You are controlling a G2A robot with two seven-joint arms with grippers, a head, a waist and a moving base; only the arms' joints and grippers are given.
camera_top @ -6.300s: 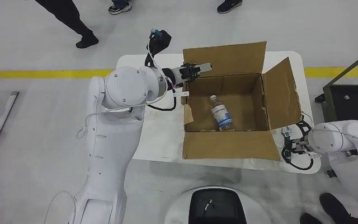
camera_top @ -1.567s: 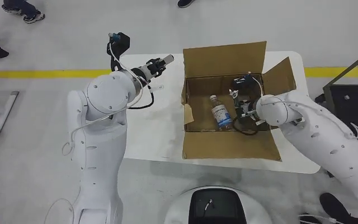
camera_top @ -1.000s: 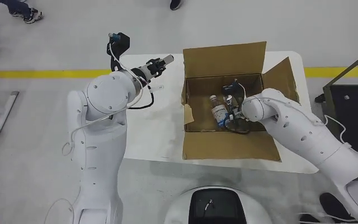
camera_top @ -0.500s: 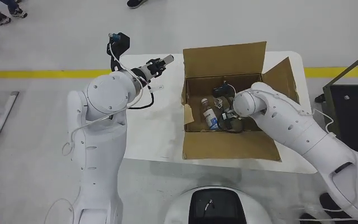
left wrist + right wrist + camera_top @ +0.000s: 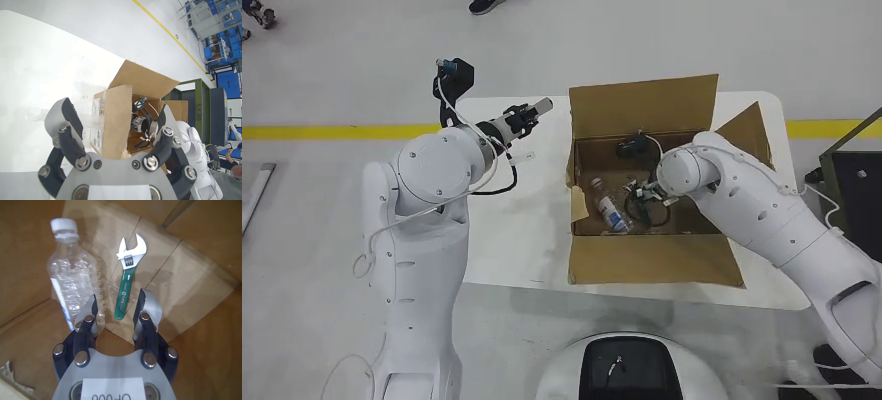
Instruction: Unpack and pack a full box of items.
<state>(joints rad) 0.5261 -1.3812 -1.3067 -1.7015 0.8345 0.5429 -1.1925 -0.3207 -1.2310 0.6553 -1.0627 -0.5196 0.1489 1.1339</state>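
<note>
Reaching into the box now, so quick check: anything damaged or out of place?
The cardboard box has a ragged, torn flap edge facing the left gripper. Inside, the bottle lies on its side beside the wrench; nothing spilled.

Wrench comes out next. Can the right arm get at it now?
Probably yes: the right pincer is open inside the box with the wrench lying bare just ahead; the bottle lies aside.

The left arm [image 5: 442,165] is bent, and its left gripper [image 5: 115,111] points toward the other arm, fingers wide apart. The right arm [image 5: 742,200] bends inward, its right gripper [image 5: 118,298] pointing down, fingers apart.
</note>
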